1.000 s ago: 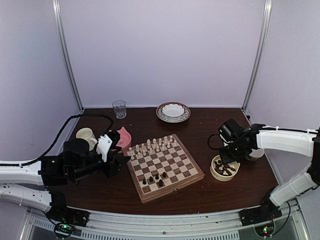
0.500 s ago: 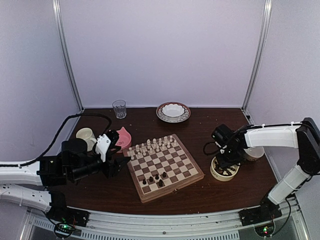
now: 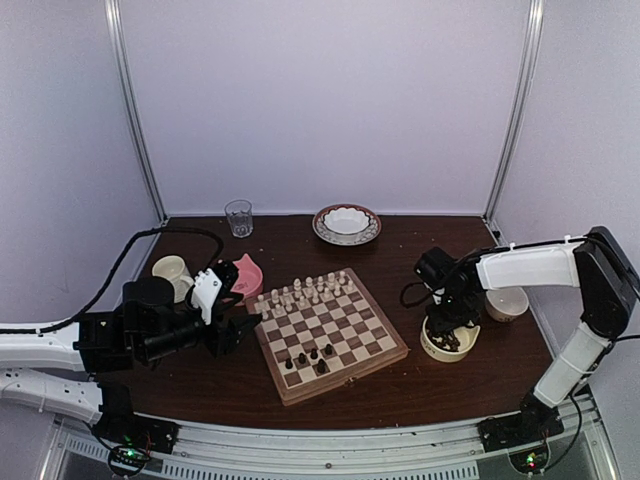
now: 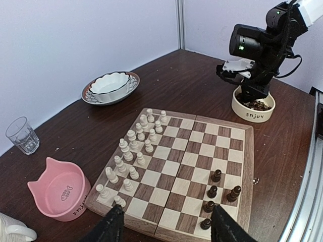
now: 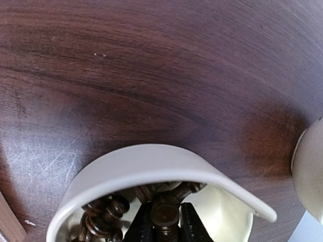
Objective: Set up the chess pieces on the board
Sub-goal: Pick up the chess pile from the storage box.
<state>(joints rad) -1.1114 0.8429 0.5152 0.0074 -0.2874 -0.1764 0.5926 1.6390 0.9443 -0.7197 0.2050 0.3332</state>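
Note:
The board lies mid-table, seen closer in the left wrist view. Several dark chess pieces stand at its near corner. More dark pieces lie heaped in a cream bowl right of the board. My right gripper reaches down into that bowl, shut on one dark chess piece pinched between its black fingers. My left gripper hovers open at the board's left edge, holding nothing.
Cream-white chessmen fill the board's far rows. A pink cat-ear bowl and a cream mug sit at the left. A glass and a patterned bowl stand at the back. A small cream cup sits beyond the piece bowl.
My right gripper has come down into the cream bowl and closed on a dark piece. The left arm has barely shifted.

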